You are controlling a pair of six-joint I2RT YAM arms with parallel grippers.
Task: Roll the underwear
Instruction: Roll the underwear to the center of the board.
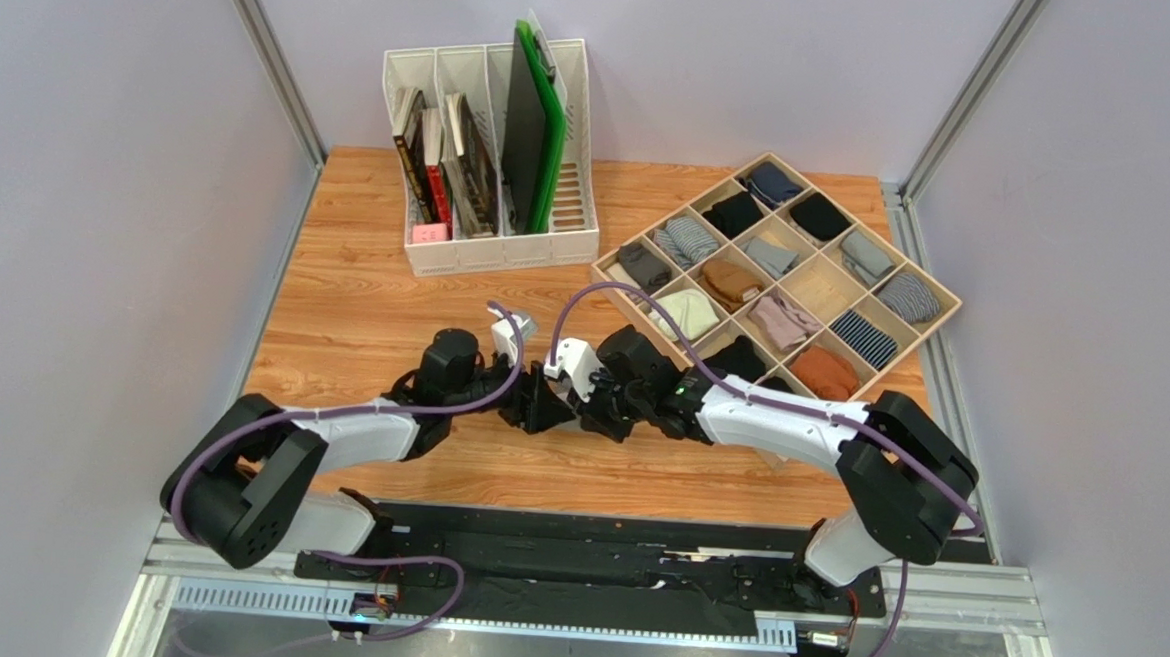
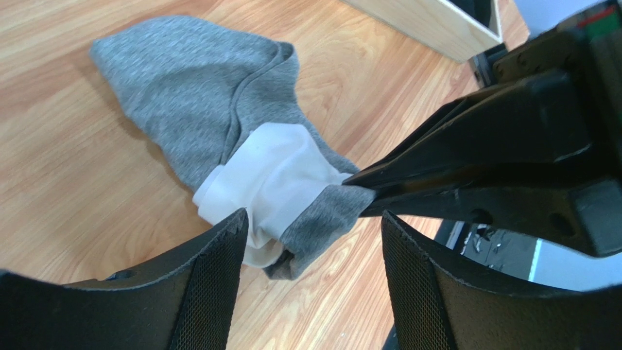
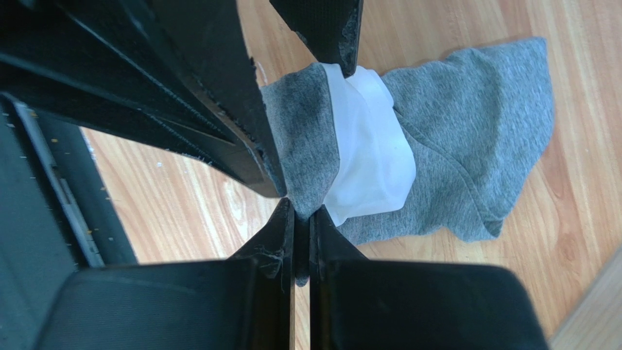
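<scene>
Black and white arms bend low and meet over the middle of the tabletop [image 1: 371, 227]. The left claw [image 2: 310, 226] is spread, one finger on each side of the underwear [image 2: 190, 95]. The right claw [image 3: 299, 219] is pressed together, pinching its grey fold. The underwear lies crumpled on the wood, white waistband [image 2: 277, 175] half wrapped in grey

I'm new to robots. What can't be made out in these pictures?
Left wrist view: the underwear's near end, behind the left jaws' fingers.
Right wrist view: how much cloth the shut right jaws pinch, buried between them.
Top view: the underwear, covered by the left arm and right arm meeting above it; the bundles in the divided tray, too small to identify.
</scene>
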